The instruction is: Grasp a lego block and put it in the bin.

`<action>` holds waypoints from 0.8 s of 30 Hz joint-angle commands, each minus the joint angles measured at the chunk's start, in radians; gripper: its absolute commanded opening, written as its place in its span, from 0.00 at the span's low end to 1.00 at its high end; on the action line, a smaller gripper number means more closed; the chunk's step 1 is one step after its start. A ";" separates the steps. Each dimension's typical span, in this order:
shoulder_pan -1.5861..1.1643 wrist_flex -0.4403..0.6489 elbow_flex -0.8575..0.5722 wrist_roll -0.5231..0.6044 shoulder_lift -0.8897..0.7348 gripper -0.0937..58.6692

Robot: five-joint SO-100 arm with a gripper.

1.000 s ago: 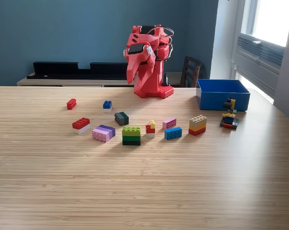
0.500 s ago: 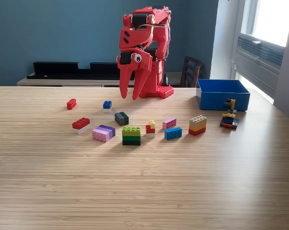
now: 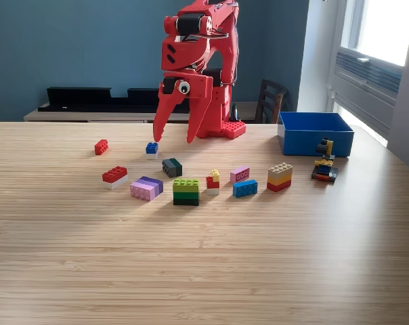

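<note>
Worktop (image 3: 204, 271), exterior view, left to right. Red block (image 3: 101, 146) lying far left. Small blue block (image 3: 152, 147) sitting just below the hand (image 3: 172, 139), whose fingers are hanging spread apart, holding nothing. Green block (image 3: 185, 191) standing near centre. Tan-topped block (image 3: 280, 176) resting right of it. Bin (image 3: 315, 133) sitting far right, apart from the blocks.

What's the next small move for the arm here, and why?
Probably lower the tool toward the small blue block. It is open, holds nothing and hangs above the table, close to that block. The bin sits far off at the exterior view's right, so a grasp comes first.
</note>
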 commanded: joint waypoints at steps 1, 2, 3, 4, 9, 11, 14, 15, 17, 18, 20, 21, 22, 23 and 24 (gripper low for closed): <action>0.003 0.003 -0.077 0.029 -0.040 0.59; 0.003 0.003 -0.081 0.037 -0.054 0.59; 0.003 0.003 -0.084 0.044 -0.067 0.60; 0.003 0.003 -0.087 0.051 -0.081 0.60; 0.011 0.003 -0.110 0.069 -0.150 0.62; 0.020 0.002 -0.123 0.087 -0.176 0.61; 0.034 0.002 -0.153 0.103 -0.213 0.60; 0.034 0.002 -0.161 0.106 -0.224 0.59; 0.037 0.002 -0.175 0.115 -0.247 0.59; 0.040 0.002 -0.181 0.120 -0.259 0.58; 0.044 -0.003 -0.190 0.129 -0.282 0.58; 0.046 -0.008 -0.196 0.130 -0.293 0.58; 0.046 -0.011 -0.202 0.132 -0.305 0.57; 0.048 -0.014 -0.209 0.132 -0.316 0.57; 0.048 -0.017 -0.213 0.133 -0.328 0.57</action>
